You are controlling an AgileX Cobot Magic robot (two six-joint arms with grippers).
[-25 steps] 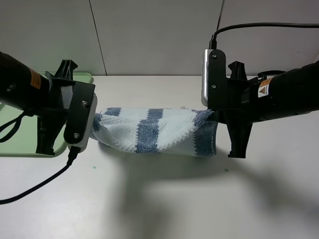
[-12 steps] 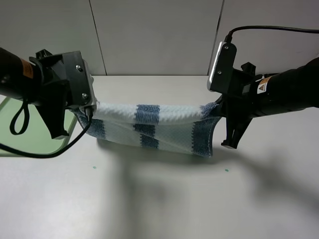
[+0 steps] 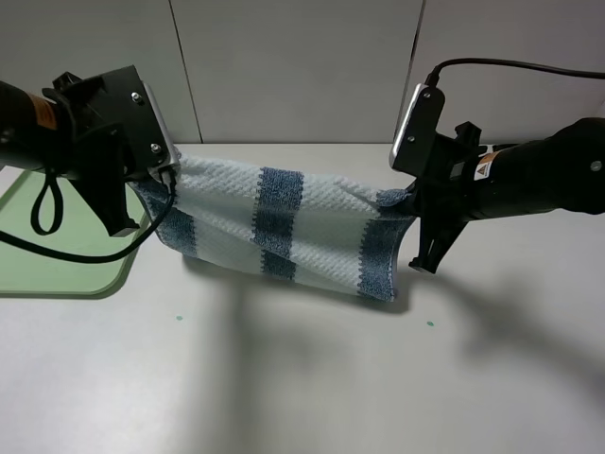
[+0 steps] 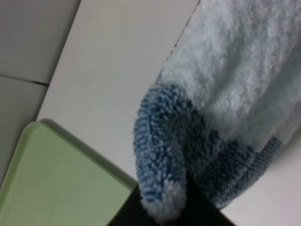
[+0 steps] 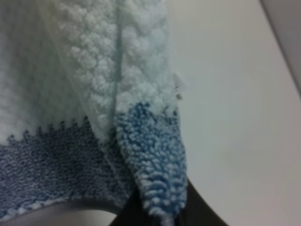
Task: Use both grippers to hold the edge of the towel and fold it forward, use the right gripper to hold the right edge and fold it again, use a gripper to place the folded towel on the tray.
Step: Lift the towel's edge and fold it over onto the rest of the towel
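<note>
The white and blue-grey striped towel [image 3: 284, 227] hangs stretched above the table between both grippers, sagging toward the front. My left gripper [image 3: 166, 178] is shut on its left corner, beside the light green tray [image 3: 57, 260]. My right gripper [image 3: 408, 200] is shut on the right corner. The left wrist view shows a blue looped corner of the towel [image 4: 162, 155] pinched in the dark jaws, with the tray [image 4: 56, 183] below. In the right wrist view the towel [image 5: 150, 155] narrows into the jaws, and its thin hem edge [image 5: 117, 70] runs up the cloth.
The tray lies at the table's left edge, partly under the left arm. Black cables trail from both arms: one loops over the tray [image 3: 43, 203], one arcs above the right arm [image 3: 510, 64]. A grey panelled wall [image 3: 302, 66] stands behind the white table [image 3: 312, 378].
The left gripper has lifted and both have moved toward the back with the towel. The cloth has gone from a bunched roll to a wider sheet drawn taut between them.
</note>
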